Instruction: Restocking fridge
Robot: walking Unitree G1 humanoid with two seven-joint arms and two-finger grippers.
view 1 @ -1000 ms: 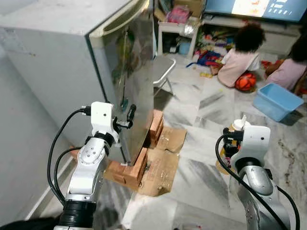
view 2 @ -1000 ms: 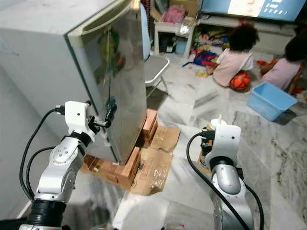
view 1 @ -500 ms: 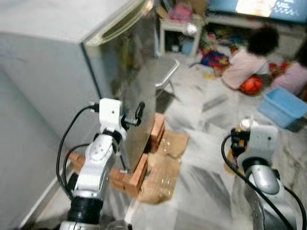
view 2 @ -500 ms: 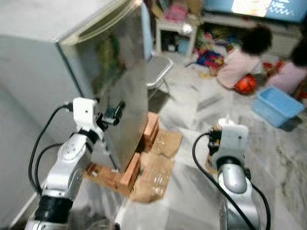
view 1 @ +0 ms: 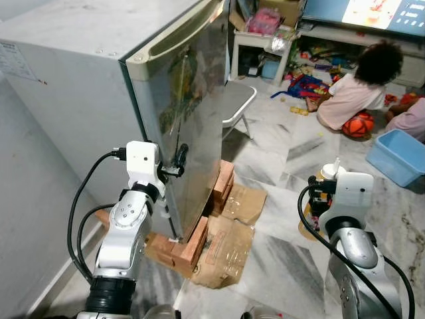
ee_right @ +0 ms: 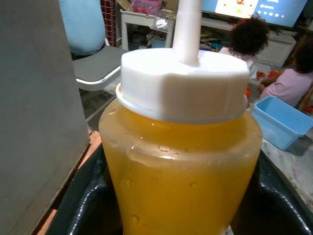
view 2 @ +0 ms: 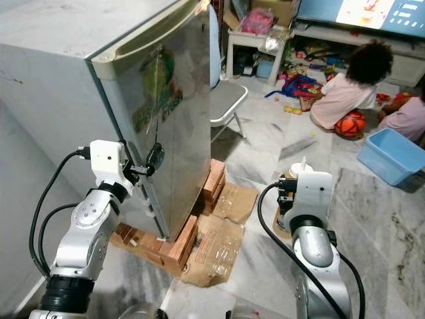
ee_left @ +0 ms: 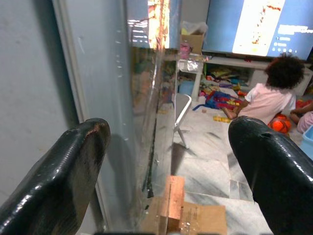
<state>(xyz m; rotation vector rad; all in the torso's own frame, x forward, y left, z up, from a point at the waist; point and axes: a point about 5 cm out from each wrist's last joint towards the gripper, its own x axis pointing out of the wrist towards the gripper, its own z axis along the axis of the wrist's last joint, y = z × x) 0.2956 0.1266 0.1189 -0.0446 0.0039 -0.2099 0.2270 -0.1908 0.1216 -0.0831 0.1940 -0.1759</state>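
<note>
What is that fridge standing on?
The fridge stands on reddish bricks, with flattened cardboard spread on the floor beside them. How far the bricks run beneath it is hidden by the fridge body.

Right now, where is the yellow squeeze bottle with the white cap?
The yellow squeeze bottle with the white cap sits gripped upright in the right claw, low on the robot's right, away from the grey fridge.

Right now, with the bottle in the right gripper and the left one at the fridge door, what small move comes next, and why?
Probably close the left gripper on the front edge of the grey fridge door and pull. The door looks shut, and its edge sits between the open fingers. The right gripper already holds the white-capped bottle of orange liquid, so only the left is free.
</note>
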